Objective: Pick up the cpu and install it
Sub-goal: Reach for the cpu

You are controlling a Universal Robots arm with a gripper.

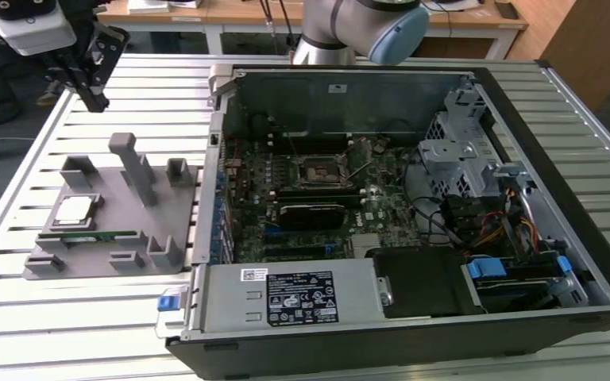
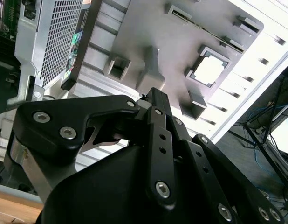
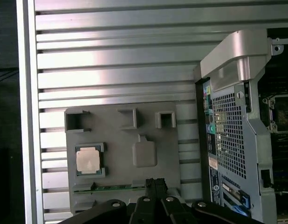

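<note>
As far as I can judge, no step is done yet. The small square silvery-topped cpu (image 1: 74, 209) sits in its pocket on the grey plastic holder plate (image 1: 88, 266), below the black jaws and well apart from them. The jaws hang closed on nothing over the slatted aluminium tabletop (image 1: 83, 325).

Farther from the jaws, the black-framed square motherboard socket (image 1: 319, 171) in the open black computer case (image 1: 390, 349) appears unfilled.

I count one cpu, one long green memory stick (image 1: 93, 236), one holder plate, one case and one socket.

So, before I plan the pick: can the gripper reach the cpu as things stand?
Probably yes: the cpu lies uncovered in the grey holder, the gripper hangs above the table, and the tall post stands beside the cpu, not over it.
</note>
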